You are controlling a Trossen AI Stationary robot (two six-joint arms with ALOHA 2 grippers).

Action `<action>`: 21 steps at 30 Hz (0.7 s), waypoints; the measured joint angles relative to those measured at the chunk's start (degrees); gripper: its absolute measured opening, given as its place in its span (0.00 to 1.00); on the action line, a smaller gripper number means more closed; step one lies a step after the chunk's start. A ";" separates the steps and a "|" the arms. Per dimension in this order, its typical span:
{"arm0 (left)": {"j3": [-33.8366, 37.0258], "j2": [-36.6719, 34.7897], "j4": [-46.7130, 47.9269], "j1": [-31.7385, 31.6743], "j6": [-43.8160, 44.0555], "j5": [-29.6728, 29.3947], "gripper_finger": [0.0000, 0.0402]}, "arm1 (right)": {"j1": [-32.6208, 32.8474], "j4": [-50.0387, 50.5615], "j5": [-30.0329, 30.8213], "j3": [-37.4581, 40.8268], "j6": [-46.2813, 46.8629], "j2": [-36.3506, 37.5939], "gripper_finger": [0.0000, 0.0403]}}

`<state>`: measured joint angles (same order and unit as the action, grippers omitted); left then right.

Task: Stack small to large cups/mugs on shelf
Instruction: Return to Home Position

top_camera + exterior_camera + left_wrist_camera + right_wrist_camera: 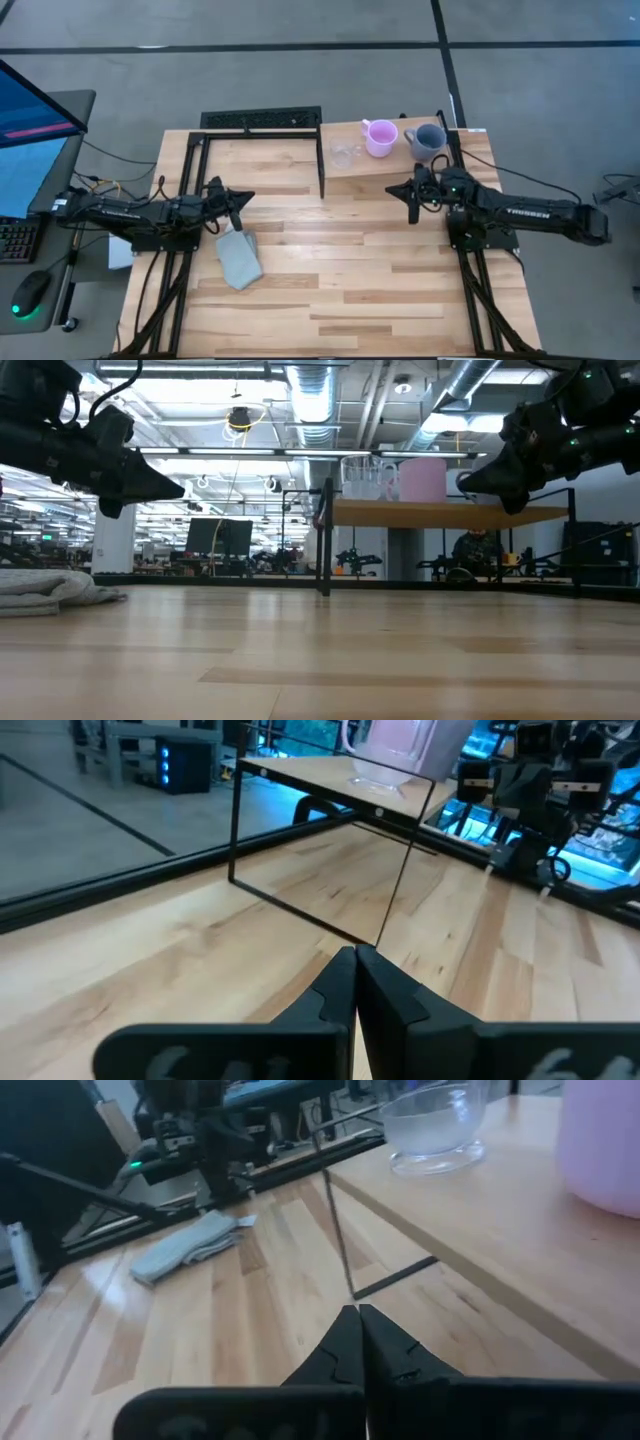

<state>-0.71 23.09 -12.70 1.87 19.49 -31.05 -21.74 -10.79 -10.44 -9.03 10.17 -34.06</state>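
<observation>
The three cups stand in a row on the shelf (395,160) at the table's far right. The clear glass cup (344,154) is leftmost, the pink-lilac mug (380,138) in the middle, the blue-grey mug (427,141) rightmost. Each rests on its base, apart from the others. My right gripper (412,208) hovers shut over the table just near of the shelf, below the blue-grey mug. My left gripper (238,212) hovers shut at the table's left. In the right wrist view the glass cup (432,1122) and pink mug (603,1145) sit on the shelf (500,1230).
A folded grey-blue cloth (240,257) lies on the table just near of my left gripper. A black frame (262,119) stands at the table's far edge, left of the shelf. Bare tabletop (350,270) spreads between the two arms and toward the near edge.
</observation>
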 joint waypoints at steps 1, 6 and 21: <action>0.00 0.00 0.01 0.00 -0.11 -0.40 0.00 | -0.62 -0.72 0.01 0.48 -0.13 0.01 0.01; 0.00 0.00 -0.01 -0.01 -0.14 -1.31 0.00 | -2.69 -12.63 -1.66 6.04 2.00 0.29 0.01; 0.02 0.00 -0.03 -0.02 0.23 -1.29 0.00 | -2.75 -11.23 -3.38 7.38 1.62 0.20 0.01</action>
<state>-0.69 23.09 -12.73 1.85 19.73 -32.34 -24.49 -22.02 -13.81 -1.65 11.79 -33.87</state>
